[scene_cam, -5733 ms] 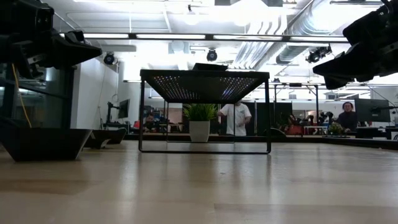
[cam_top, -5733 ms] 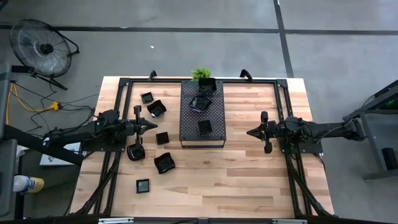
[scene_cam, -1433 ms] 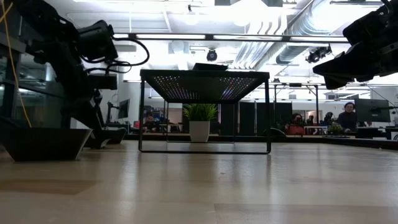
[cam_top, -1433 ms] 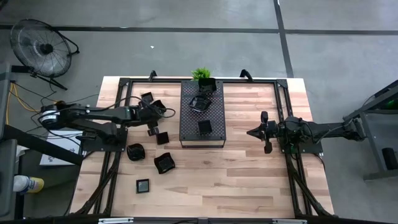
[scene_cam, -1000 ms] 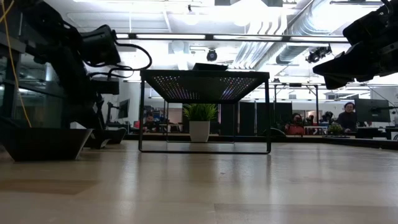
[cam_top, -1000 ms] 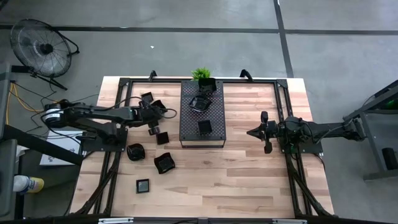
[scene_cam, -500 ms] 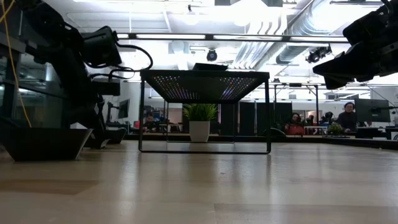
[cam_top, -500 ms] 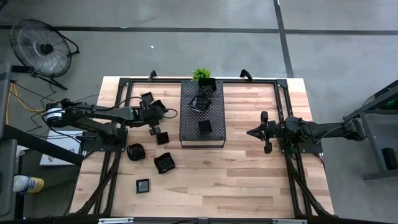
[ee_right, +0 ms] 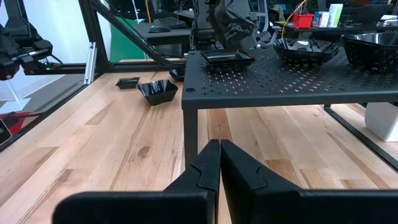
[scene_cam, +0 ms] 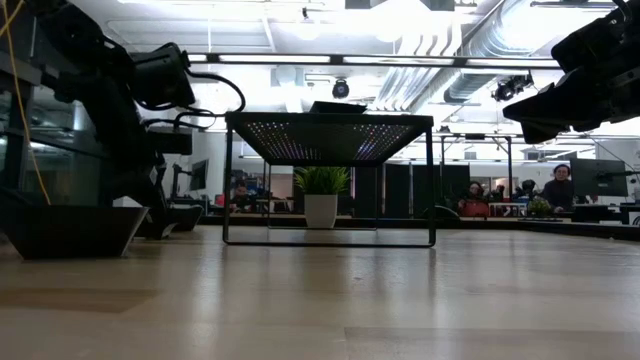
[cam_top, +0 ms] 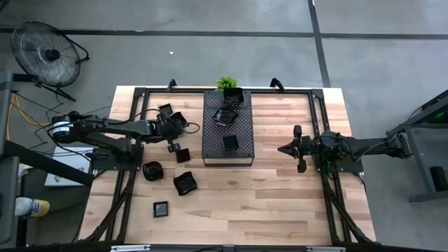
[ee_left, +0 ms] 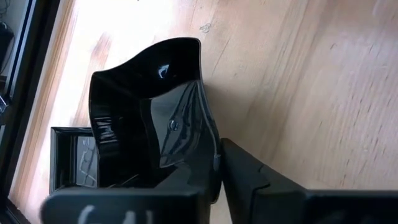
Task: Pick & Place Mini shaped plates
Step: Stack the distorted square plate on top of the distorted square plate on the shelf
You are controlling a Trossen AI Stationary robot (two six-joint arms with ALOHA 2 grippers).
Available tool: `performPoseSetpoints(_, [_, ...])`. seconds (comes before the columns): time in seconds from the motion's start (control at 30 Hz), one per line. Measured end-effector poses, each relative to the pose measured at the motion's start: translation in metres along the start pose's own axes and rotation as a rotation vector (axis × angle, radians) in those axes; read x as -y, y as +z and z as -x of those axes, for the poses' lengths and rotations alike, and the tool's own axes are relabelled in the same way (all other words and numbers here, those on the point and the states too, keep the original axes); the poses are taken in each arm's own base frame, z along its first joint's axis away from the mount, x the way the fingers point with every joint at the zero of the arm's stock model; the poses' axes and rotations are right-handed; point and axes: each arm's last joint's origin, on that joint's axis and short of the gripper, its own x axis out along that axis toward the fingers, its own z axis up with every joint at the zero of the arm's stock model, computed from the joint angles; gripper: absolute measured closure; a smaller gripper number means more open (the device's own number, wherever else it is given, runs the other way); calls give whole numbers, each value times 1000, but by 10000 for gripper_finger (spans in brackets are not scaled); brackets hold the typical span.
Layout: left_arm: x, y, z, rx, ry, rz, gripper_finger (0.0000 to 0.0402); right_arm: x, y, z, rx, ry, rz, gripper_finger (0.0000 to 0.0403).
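Several glossy black mini plates lie on the left half of the wooden table. A wavy-rimmed dish is at my left gripper, which is shut on it. A flat square plate lies just beyond it toward the far edge. Other plates rest on their bases nearer the front. Three plates sit on the perforated tray. My right gripper hovers shut to the right of the tray, touching nothing. My left gripper has the wavy dish by its side wall, which runs down between the two fingers. One finger shows outside the wall; the other is lost in the black inside. The fingers slant down from the table's left. The dish appears to sit on the wood.
The raised black perforated tray stands on thin legs at the middle of the table's far half. A small green plant is behind it. Black frame rails run along the table's sides. Bare wood lies at the front and right. People show beyond the table.
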Motion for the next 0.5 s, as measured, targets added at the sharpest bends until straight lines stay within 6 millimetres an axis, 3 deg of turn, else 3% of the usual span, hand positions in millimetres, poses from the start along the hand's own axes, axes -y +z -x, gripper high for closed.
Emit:
performPoseSetpoints(0.13, [0,0,0,0,0,0,398,0,0,0,0,0,0,395])
performPoseSetpoints(0.5, [-1,2,7,43,-34,15,400,0,0,0,0,0,0,397])
